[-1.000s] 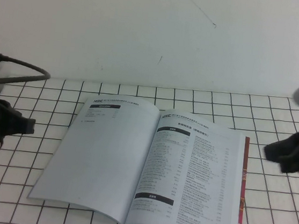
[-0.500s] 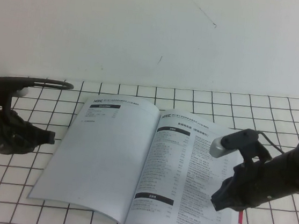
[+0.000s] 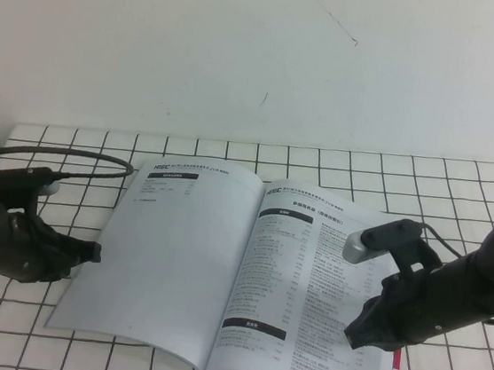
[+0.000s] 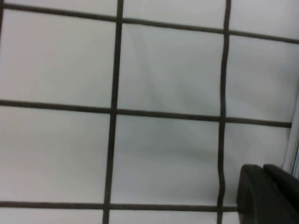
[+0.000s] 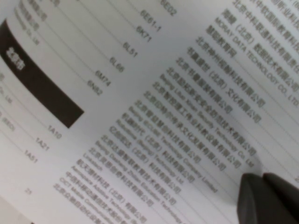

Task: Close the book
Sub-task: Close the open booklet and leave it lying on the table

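Open book [image 3: 246, 274], spine running away from robot; right gripper [image 3: 364, 332] over right page; left gripper [image 3: 86, 253] just beside left edge. Grip state: both empty.

Open book [image 3: 219, 271] lies flat on table [image 3: 461, 187], centre, spine running front to back. Left gripper [image 3: 88, 252] sits low over table, just beside left page's outer edge; contact not discernible. Right gripper [image 3: 360, 334] is above right page, toward its front outer part. Cable [image 3: 72, 156] loops left of book, behind left gripper. Wall [image 3: 244, 51] stands behind table.
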Controlling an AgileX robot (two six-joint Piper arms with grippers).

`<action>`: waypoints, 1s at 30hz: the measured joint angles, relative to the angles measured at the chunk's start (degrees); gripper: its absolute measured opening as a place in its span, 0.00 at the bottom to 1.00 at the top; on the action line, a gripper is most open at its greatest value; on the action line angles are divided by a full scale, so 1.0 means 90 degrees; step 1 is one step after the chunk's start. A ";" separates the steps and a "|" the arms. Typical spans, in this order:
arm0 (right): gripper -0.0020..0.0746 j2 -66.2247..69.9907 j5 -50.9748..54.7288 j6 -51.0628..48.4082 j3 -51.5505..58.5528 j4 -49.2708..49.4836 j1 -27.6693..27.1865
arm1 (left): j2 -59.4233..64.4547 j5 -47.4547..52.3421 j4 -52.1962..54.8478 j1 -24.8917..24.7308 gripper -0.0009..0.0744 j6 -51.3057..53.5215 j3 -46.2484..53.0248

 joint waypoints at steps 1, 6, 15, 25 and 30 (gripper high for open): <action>0.02 0.0000 -0.0010 0.0000 0.0000 -0.0001 0.0000 | 0.0013 0.0038 -0.0040 0.0000 0.01 0.0000 -0.0010; 0.02 0.0000 -0.0010 -0.0010 0.0000 -0.0001 0.0000 | 0.0013 0.0366 -0.0518 -0.0030 0.01 0.0154 -0.0080; 0.02 0.0076 -0.0025 -0.0010 -0.0011 0.0127 0.0000 | -0.0208 0.1628 -0.2376 -0.0763 0.01 0.2229 -0.0305; 0.02 -0.0264 -0.0164 -0.0277 -0.0006 -0.0539 -0.0022 | -0.1180 0.3617 -0.6440 -0.0973 0.01 0.5819 -0.0606; 0.02 -0.1347 0.0374 0.0857 0.0005 -0.2207 -0.0260 | -0.1519 0.3892 -0.6741 -0.0984 0.01 0.6381 -0.0606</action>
